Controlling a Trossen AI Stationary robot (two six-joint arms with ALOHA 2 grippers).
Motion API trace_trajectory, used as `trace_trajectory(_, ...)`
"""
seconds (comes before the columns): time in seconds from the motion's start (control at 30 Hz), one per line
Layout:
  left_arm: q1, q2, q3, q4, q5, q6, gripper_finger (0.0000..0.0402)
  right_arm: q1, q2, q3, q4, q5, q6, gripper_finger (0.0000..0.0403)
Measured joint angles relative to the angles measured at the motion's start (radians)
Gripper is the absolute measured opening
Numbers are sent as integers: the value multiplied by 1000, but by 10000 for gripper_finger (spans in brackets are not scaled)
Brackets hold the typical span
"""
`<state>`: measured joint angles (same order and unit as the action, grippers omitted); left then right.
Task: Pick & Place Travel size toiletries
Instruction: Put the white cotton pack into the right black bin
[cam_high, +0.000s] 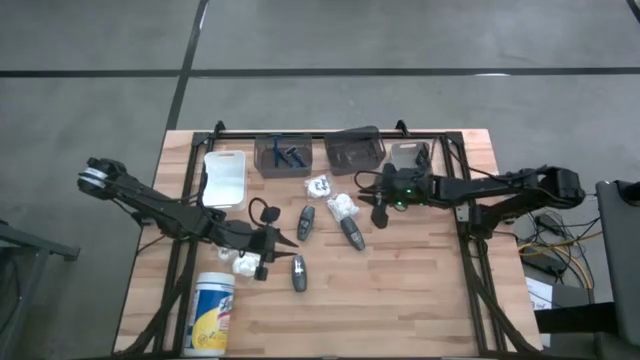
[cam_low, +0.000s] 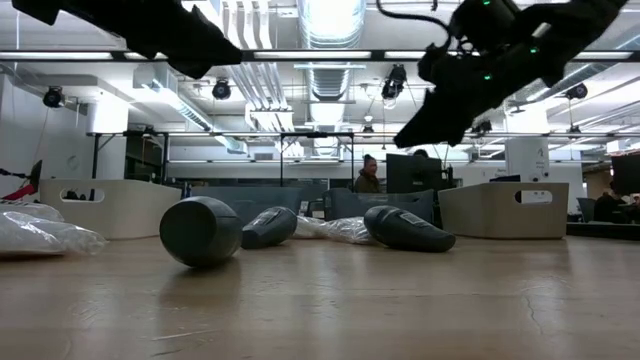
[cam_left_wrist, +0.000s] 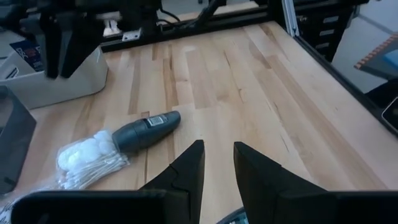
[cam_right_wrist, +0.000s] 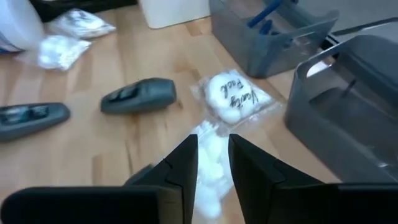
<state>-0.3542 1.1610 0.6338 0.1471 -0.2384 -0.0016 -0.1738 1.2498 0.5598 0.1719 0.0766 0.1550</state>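
Observation:
Three dark grey tubes lie on the wooden table: one (cam_high: 305, 222), one (cam_high: 352, 232) and one (cam_high: 298, 272). White packets lie at the centre (cam_high: 320, 186), beside a tube (cam_high: 343, 206) and near my left gripper (cam_high: 245, 263). Thin blue sticks (cam_high: 288, 155) lie in a grey bin (cam_high: 268, 160). My left gripper (cam_high: 272, 243) hangs above the table left of the tubes, its fingers (cam_left_wrist: 186, 168) a narrow gap apart and empty. My right gripper (cam_high: 379, 212) hovers over a white packet (cam_right_wrist: 208, 155), fingers slightly apart, holding nothing.
A white bin (cam_high: 225, 178), a dark bin (cam_high: 356, 150) and a clear bin (cam_high: 408, 157) line the far edge beside the grey one. A tall white canister (cam_high: 212, 312) lies at the near left. The near right of the table (cam_high: 420, 300) is bare wood.

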Motion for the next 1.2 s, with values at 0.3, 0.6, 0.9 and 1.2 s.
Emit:
trace_trajectory(0.3,1,-94,-18,2,34,45,90,-1,258,157,-7,3,0,69)
trace_trajectory(0.6,1,-387,-221,72,43,53,90,-2,415,322,-213,1,45,57)
trace_trajectory(0.9,0,-704,-415,88,39,53,90,-3,440,400,-276,1,97,119)
trace_trajectory(1.2,0,-943,-537,79,39,87,90,-3,472,416,-325,2,152,185)
